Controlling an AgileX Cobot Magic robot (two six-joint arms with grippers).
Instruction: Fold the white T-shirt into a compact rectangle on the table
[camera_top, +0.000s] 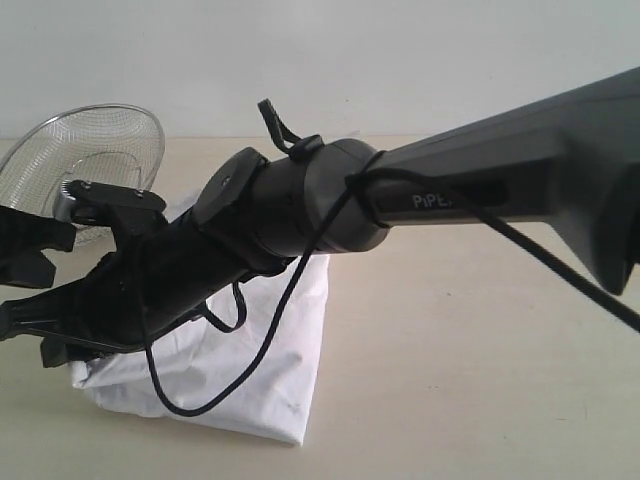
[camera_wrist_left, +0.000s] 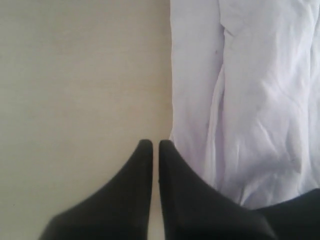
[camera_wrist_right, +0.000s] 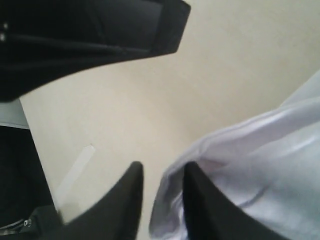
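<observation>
White cloth comes first: your T-shirt (camera_top: 270, 380) lies creased but mostly flat on the pale table (camera_top: 480, 380). Your right gripper (camera_wrist_right: 162, 167) is at the edge of the T-shirt. Its two black fingers (camera_wrist_right: 132, 200) are apart, and a fold of the T-shirt sits in the gap. The fold touches one finger. A thin bit of table shows next to the other finger, so nothing is pinched.

Your left gripper (camera_wrist_left: 155, 145) is just beside the T-shirt, over bare table. Its fingers are almost together, with only a thin line between them and no cloth in there.

In the exterior view, your right arm (camera_top: 480, 170) stretches across above the T-shirt and hides a lot of it. A thin black cable (camera_top: 290, 300) hangs from that arm in a loop in front of the T-shirt.

A silver wire bowl (camera_top: 90, 150) sits on the table near the far side of the T-shirt. You cannot tell if the two touch.
</observation>
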